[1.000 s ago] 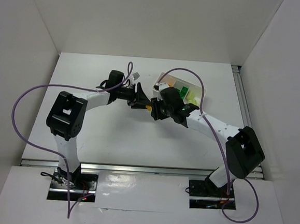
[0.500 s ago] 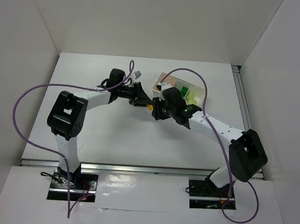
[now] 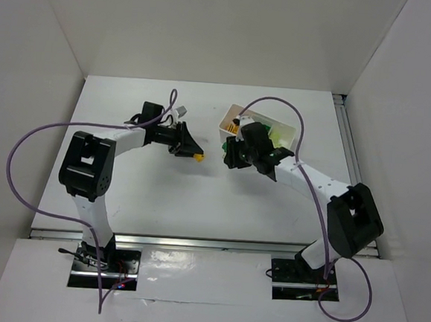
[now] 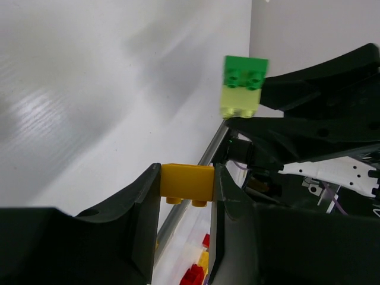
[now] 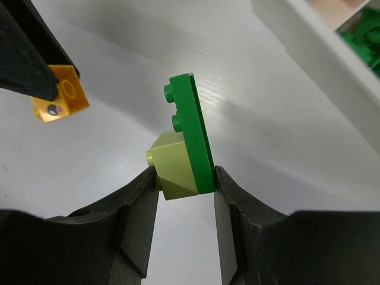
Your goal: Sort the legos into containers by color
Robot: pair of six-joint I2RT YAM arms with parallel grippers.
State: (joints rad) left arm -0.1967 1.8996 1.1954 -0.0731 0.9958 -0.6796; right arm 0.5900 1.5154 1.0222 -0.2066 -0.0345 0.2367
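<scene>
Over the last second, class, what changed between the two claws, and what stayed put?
The left claw closed on the orange-yellow brick and pulled it leftwards, off the green and pale yellow-green pair. The right claw kept gripping that pair while shifting slightly toward the white tray. The tray stayed put.

Orange-yellow brick (image 4: 187, 183); green plate (image 5: 193, 133); pale lime brick (image 5: 173, 165); white tray (image 5: 309, 47); white table (image 3: 153, 193).
</scene>
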